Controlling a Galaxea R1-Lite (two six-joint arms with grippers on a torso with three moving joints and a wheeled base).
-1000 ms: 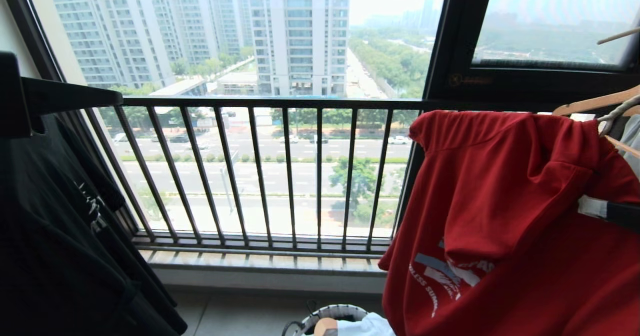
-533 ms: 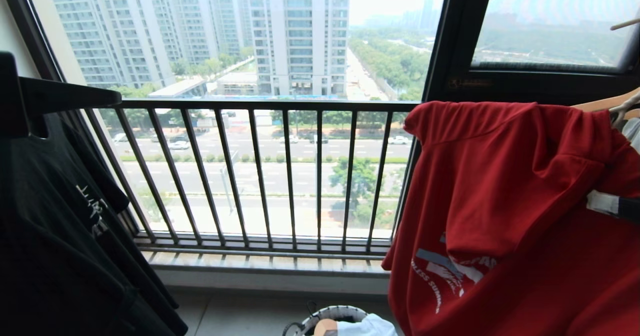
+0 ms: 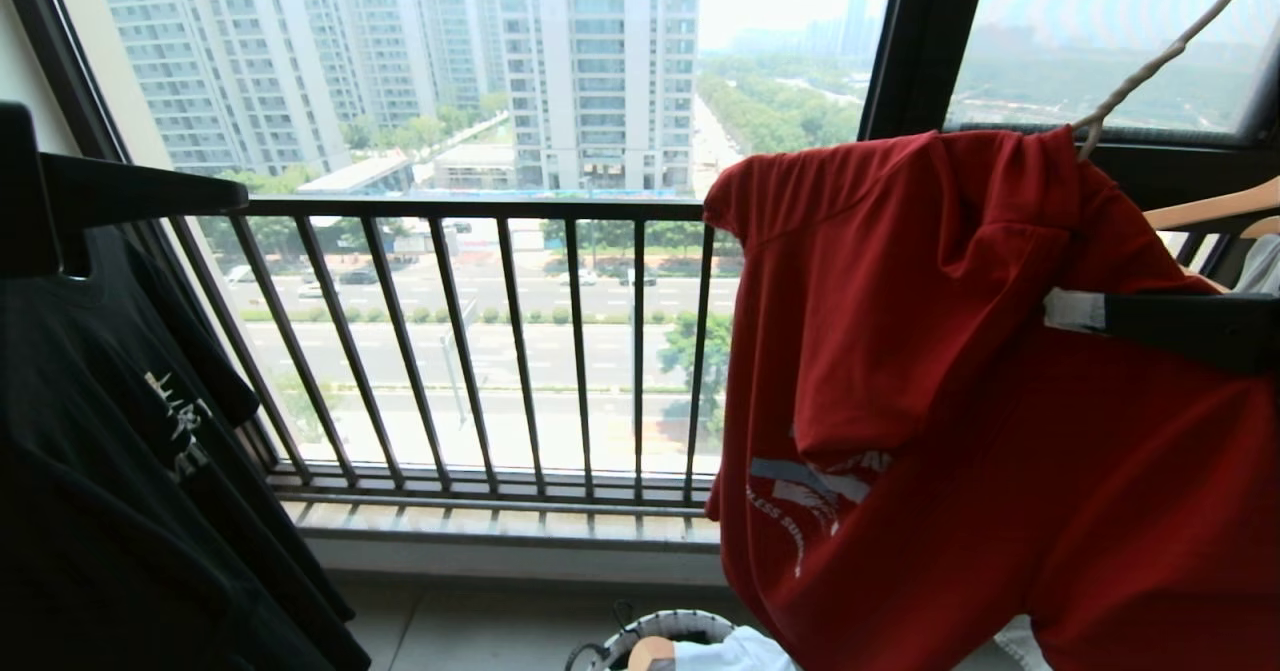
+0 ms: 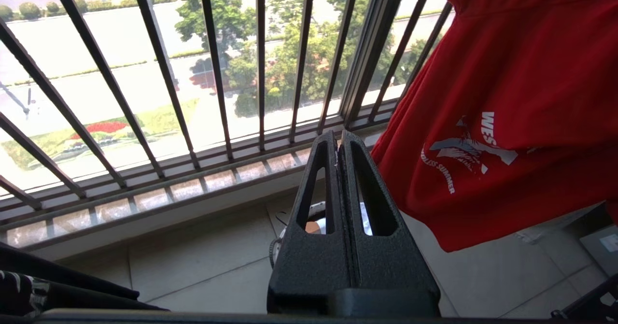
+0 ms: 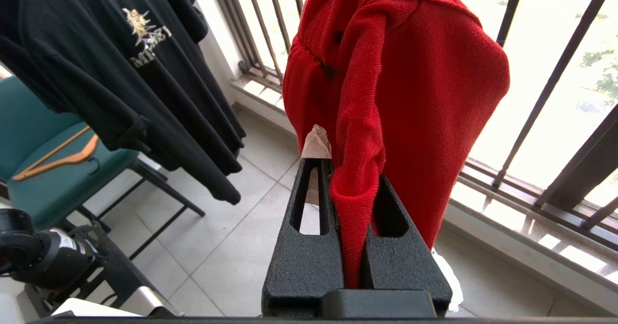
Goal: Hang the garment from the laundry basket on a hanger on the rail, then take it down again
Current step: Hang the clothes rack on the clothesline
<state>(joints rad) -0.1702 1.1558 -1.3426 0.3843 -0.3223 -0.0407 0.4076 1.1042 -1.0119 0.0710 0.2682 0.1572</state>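
- The garment [image 3: 950, 371] hangs on the hanger [image 3: 1160, 56], a fold of it clamped between the jaws of the right gripper [image 5: 355, 189].
- The laundry basket [image 3: 655, 626] stands on the floor tiles below, holding a pale garment [image 3: 735, 651].
- The left gripper [image 4: 339, 143] has its jaws pressed together, empty, high above the basket and off to its left.
- A black T-shirt [image 3: 120, 471] hangs well apart from both jaws.

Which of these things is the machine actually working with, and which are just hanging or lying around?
In use:
red T-shirt, pinched in the right tool
white hanger it hangs on

Just around:
basket on the floor
black T-shirt
wooden hanger
green chair
window bars
left tool, shut and empty
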